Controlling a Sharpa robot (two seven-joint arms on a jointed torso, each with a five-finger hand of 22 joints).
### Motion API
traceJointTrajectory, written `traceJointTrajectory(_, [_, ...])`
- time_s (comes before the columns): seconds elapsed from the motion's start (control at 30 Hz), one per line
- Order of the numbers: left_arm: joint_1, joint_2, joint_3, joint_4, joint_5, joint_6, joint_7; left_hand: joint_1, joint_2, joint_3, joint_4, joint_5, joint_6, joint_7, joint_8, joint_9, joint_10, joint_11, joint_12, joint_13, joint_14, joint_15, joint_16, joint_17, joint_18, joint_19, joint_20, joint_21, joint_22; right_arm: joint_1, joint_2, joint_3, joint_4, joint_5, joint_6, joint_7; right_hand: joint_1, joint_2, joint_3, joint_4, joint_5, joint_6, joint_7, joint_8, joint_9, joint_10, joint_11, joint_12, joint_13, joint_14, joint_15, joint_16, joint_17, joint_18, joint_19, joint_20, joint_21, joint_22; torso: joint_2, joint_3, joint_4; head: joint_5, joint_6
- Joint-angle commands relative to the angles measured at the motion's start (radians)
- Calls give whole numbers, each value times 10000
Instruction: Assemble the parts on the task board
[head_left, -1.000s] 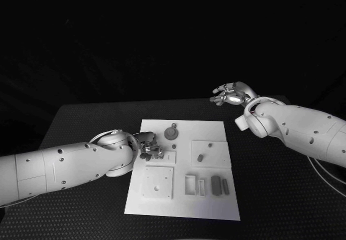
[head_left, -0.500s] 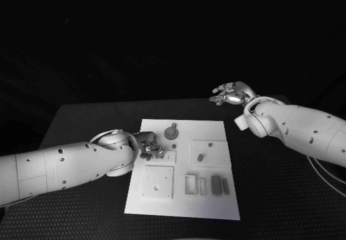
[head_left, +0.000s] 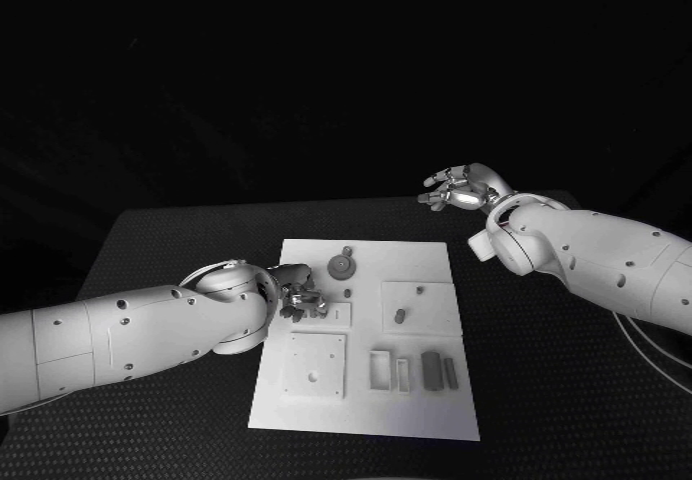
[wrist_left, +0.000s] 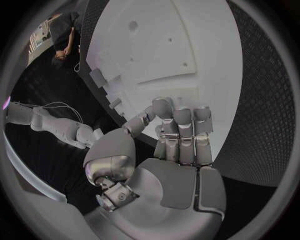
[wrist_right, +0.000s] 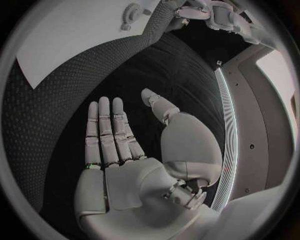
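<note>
**Operator:** Two robot hands in play; which one are you watching?

**Observer:** Your left robot hand. It sits over the left edge of the task board, by the small raised block in the board's middle row. Its fingers are curled down toward the board in the wrist view, but whether they pinch a part I cannot tell. I judge it is placed there to work a small piece on that block.

**Operator:** And the other one?

**Observer:** Your right robot hand is lifted past the board's far right corner, well apart from every part, fingers spread and holding nothing. Likely parked so it stays out of the way.

**Operator:** How does the board look?

**Observer:** It's a white plate lying flat in the middle of the black worktop. A round grey part lies near the far edge, a small grey peg on the square plate to the right, and two long grey bars lie side by side toward the near right. Assembly looks far from finished.
</note>
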Motion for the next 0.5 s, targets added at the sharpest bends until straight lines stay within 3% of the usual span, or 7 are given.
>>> traceJointTrajectory(0.03, [-22, 46, -7, 34, -72, 91, -4, 0, 130, 54, 0, -5, 807, -656, 24, -3, -142, -113, 72, -15, -3, -58, 37, -10, -56, 74, -1103, 54, 184, 1, 1, 5, 31, -62, 133, 71, -49, 92, -61, -11, 49, 156, 142, 59, -15, -1155, 766, -12, -22, -11, 30, -47, 14, -102, -88, -12, -46, 17, -2, 2, -3, 1, -9])
traceJointTrajectory(0.27, [-23, 59, -7, 55, -130, 315, -22, 29, 51, 71, -8, -14, 810, -658, 17, 7, -143, -115, 98, -29, -5, -64, 57, -32, -51, 78, -1111, 65, 187, 1, -12, 5, 55, -62, 155, 60, -52, 93, -67, -10, 60, 155, 141, 61, -20, -1156, 766, -10, -35, -13, 33, -55, 19, -102, -90, -13, -57, 22, -1, -1, 7, -6, -19])
traceJointTrajectory(0.5, [-23, 51, -7, 66, -186, 482, -49, 215, -425, -118, 72, -40, 885, -660, 15, 52, -145, -103, 183, -109, -24, -67, 117, -136, -55, 115, -1121, 82, 168, 1, -20, 5, 63, -60, 162, 56, -63, 89, -84, -3, 123, 154, 145, 65, -33, -1161, 770, -4, -68, -18, 38, -72, 30, -105, -93, -12, -83, 35, -2, -2, 5, 6, -32])
